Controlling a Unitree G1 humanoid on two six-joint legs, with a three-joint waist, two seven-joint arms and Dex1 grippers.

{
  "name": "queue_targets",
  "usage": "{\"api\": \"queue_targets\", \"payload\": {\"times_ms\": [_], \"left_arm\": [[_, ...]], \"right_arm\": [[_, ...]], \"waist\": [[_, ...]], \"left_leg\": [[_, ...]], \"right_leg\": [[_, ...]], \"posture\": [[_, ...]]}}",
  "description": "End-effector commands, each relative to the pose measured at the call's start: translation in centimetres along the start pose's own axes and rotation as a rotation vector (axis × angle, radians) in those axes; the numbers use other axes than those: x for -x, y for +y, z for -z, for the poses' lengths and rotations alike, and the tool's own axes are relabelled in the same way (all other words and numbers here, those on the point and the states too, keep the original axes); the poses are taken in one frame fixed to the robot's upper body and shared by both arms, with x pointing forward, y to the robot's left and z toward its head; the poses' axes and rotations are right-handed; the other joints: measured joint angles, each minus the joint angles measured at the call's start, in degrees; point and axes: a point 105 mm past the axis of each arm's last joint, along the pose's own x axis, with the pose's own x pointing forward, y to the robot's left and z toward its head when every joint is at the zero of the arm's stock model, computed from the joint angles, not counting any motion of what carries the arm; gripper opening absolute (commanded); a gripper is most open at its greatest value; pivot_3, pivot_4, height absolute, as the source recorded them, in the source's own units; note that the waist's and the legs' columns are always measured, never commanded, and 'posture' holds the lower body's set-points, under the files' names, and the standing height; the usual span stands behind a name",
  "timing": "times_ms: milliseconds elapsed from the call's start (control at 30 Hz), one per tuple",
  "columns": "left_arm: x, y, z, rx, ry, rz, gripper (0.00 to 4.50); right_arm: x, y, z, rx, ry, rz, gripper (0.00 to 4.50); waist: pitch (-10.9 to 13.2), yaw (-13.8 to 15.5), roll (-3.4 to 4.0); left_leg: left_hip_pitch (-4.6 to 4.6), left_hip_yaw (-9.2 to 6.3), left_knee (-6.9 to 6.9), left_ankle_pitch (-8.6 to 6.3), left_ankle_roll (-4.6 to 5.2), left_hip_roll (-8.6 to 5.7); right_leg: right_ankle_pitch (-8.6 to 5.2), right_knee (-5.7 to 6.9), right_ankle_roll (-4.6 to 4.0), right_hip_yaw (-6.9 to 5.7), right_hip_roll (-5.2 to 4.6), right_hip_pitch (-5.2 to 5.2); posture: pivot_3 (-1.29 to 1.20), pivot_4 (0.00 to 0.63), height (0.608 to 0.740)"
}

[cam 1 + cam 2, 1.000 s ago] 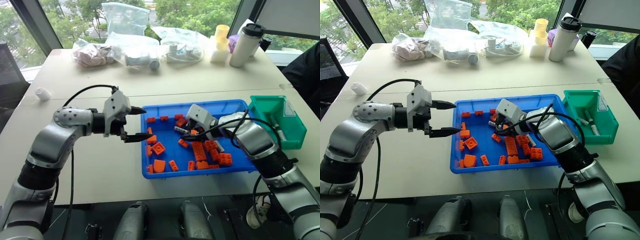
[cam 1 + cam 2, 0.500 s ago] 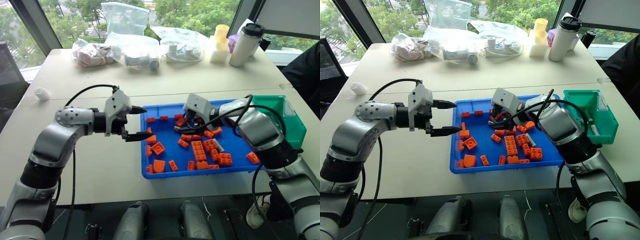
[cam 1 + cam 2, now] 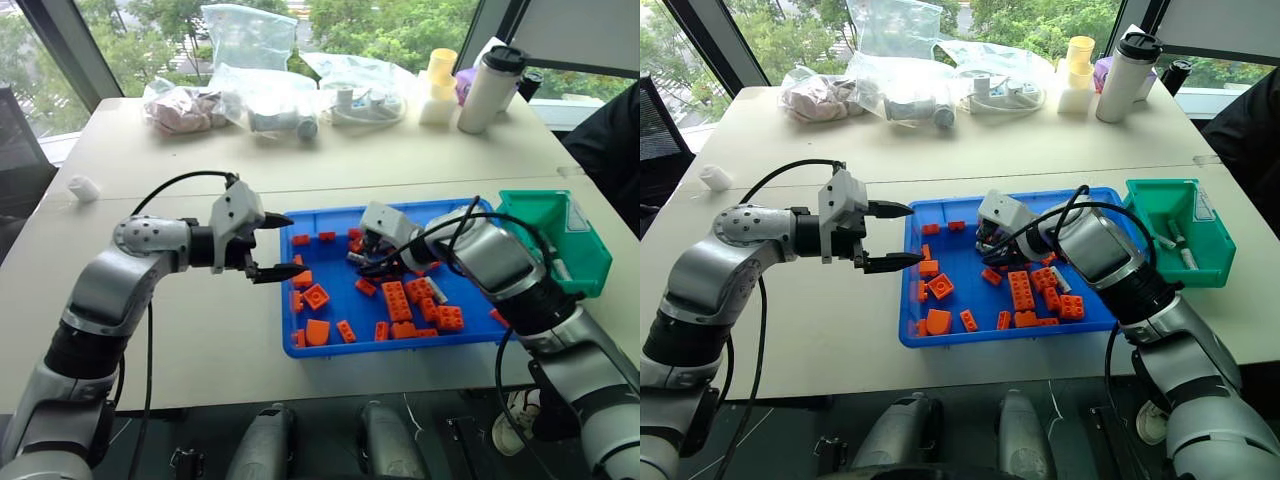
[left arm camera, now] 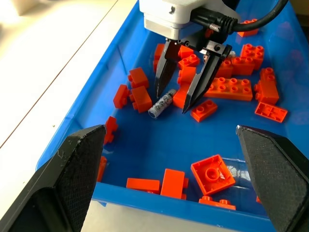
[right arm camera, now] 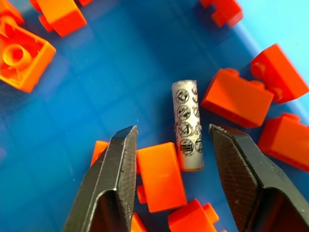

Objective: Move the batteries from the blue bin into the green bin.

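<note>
The right hand (image 4: 176, 99) hangs fingers apart over a battery (image 5: 188, 125) lying among orange bricks (image 3: 404, 297) in the blue bin (image 3: 330, 345) (not touching it). The left hand (image 3: 283, 243), spread and empty, hovers at the bin's left rim. The green bin (image 3: 590, 262) sits just right.

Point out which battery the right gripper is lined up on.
The silver battery lying flat on the blue bin floor between the open right gripper fingers, beside an orange brick. Some other batteries already lie in the green bin.

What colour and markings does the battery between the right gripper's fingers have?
Silver-grey battery printed with rows of black circular symbols; clearest in the right wrist view.
</note>
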Motion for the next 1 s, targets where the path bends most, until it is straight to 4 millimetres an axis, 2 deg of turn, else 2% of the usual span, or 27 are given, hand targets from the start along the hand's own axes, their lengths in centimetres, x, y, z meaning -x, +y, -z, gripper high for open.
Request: {"api": "queue_targets", "payload": {"times_ms": [33,200,233,533,967,1000], "left_arm": [[0.1,0.0,-1.0,-0.051,-0.028,-0.007,4.5],[-0.1,0.0,-1.1,-0.052,-0.032,-0.005,4.5],[-0.1,0.1,-1.1,-0.052,-0.033,-0.005,4.5],[-0.1,0.0,-1.0,-0.054,-0.035,-0.012,4.5],[0.0,0.2,-1.0,-0.058,-0.032,-0.024,4.5],[0.1,0.2,-1.0,-0.058,-0.031,-0.025,4.5]], "right_arm": [[0.0,-0.1,-1.2,0.027,-0.027,0.017,2.26],[-0.6,-0.3,-1.5,0.017,-0.033,0.03,0.26],[-0.7,-0.4,-1.6,0.018,-0.033,0.034,0.06],[-1.0,0.5,-1.5,0.069,-0.024,-0.008,0.06],[-1.4,0.5,-1.8,0.12,-0.059,-0.011,0.06],[-1.5,0.5,-1.9,0.123,-0.063,-0.01,0.57]], "waist": [[0.0,0.0,0.0],[-0.03,-0.07,-0.04],[-0.04,-0.07,-0.05],[-0.04,-0.06,-0.06],[-0.04,-0.07,-0.06],[-0.04,-0.06,-0.06]], "left_leg": [[0.0,0.0,0.0,0.0,0.0,0.0],[0.02,0.0,0.0,0.01,-0.01,0.01],[0.01,0.01,0.0,0.01,-0.01,0.01],[0.02,0.01,0.0,0.01,-0.01,0.0],[0.02,0.01,0.0,0.01,-0.01,0.0],[0.02,0.01,0.0,0.01,-0.01,0.0]], "right_leg": [[0.0,0.0,0.0,0.0,0.0,0.0],[0.0,0.03,0.0,0.0,0.01,0.0],[0.0,0.03,0.0,0.01,0.01,0.0],[0.0,0.03,0.0,0.01,0.0,0.0],[0.0,0.03,0.0,0.01,0.01,0.0],[0.0,0.03,0.0,0.01,0.01,0.0]], "posture": [[0.0,0.15,0.74],[0.0,0.15,0.74],[0.0,0.15,0.74],[0.0,0.15,0.74],[0.0,0.15,0.74],[0.0,0.15,0.74]]}}
